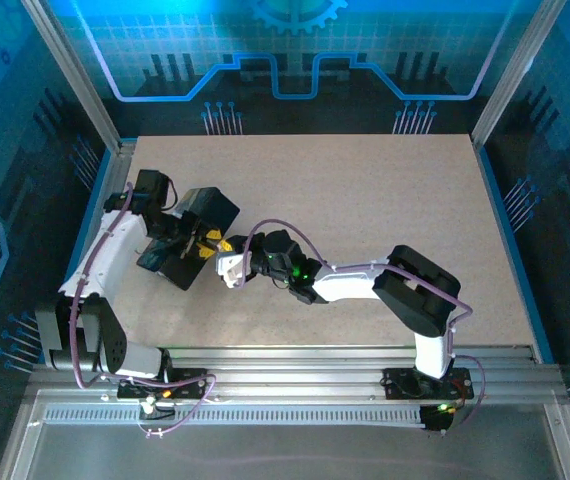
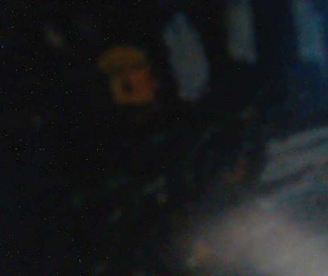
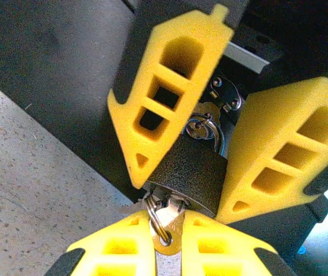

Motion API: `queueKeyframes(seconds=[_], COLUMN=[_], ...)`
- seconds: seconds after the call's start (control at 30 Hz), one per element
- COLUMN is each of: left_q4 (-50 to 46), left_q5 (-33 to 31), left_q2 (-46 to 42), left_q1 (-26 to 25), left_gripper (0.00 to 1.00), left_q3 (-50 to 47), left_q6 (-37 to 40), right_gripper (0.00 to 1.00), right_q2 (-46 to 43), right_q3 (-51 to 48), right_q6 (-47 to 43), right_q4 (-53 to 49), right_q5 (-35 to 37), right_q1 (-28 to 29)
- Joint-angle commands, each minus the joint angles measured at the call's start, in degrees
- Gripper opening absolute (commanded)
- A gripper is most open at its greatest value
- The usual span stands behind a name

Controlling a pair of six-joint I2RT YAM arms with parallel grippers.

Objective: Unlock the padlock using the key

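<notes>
The key [image 3: 167, 223] touches the padlock [image 3: 190, 172] hanging on the box [image 3: 54, 63].

Top external: high, behind the arm bases, looking down over the whole bench [image 1: 365, 200].
Right wrist: very near, looking along the right gripper [image 3: 165, 237] at the padlock [image 3: 190, 172] and key [image 3: 168, 221]. That spot lies left of centre in the top view.
Left wrist: dark, blurred, unreadable.

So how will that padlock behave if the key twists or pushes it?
Probably stiff and heavy for its size: the padlock has a solid-looking, dark textured body. That rough finish should resist slipping in the left claw, whose fingers flank it. It hangs by a thin shackle, so, unheld, it would likely swing.
</notes>
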Motion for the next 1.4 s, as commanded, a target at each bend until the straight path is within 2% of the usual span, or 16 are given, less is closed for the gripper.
queueKeyframes(seconds=[0.0, 0.13, 0.4, 0.6, 0.73, 0.77, 0.83, 1.03, 1.1, 1.37], left_q4=[0.7, 2.0, 2.7, 4.1, 4.1, 4.0, 3.3, 4.2, 5.3, 8.2], left_q5=[5.3, 6.0, 6.9, 7.3, 7.1, 6.9, 6.9, 7.9, 8.7, 11.2], left_q2=[-0.4, -0.7, -1.2, -1.4, -1.4, -1.3, -0.9, -0.5, -0.8, -2.4], left_q1=[-0.2, -0.1, -0.1, 0.0, -0.1, -0.1, -0.1, -0.1, -0.1, 2.3], left_gripper=[0.00, 0.00, 0.00, 0.00, 0.00, 0.04, 0.26, 0.51, 0.54, 0.56], left_q3=[1.5, 0.9, 0.6, -0.7, -0.5, -0.3, 0.4, 2.1, 2.3, 3.9], left_q6=[-1.4, -2.4, -2.6, -2.8, -2.7, -2.6, -1.8, -0.6, -0.6, -1.5], right_gripper=[0.07, 0.03, 0.00, 0.00, 0.00, 0.00, 0.00, 0.01, 0.01, 0.01], right_q2=[-1.7, -2.2, -2.8, -3.9, -4.5, -4.9, -5.7, -5.7, -5.3, -3.3], right_q3=[1.9, 1.3, 0.4, -0.2, -0.7, -1.0, -1.8, 0.0, 0.3, 3.4], right_q6=[10.8, 23.0, 39.7, 57.1, 58.6, 58.1, 57.3, 54.9, 54.7, 57.8], right_q4=[-2.1, 0.7, 4.5, 5.6, 4.4, 4.0, 2.7, -2.4, -2.9, -6.2], right_q5=[-0.4, -1.2, -2.8, -10.4, -12.3, -11.8, -11.1, -11.9, -12.0, -14.4], right_q1=[-0.6, -0.5, -0.9, -4.2, -4.3, -4.3, -4.4, -5.3, -5.6, -7.2])
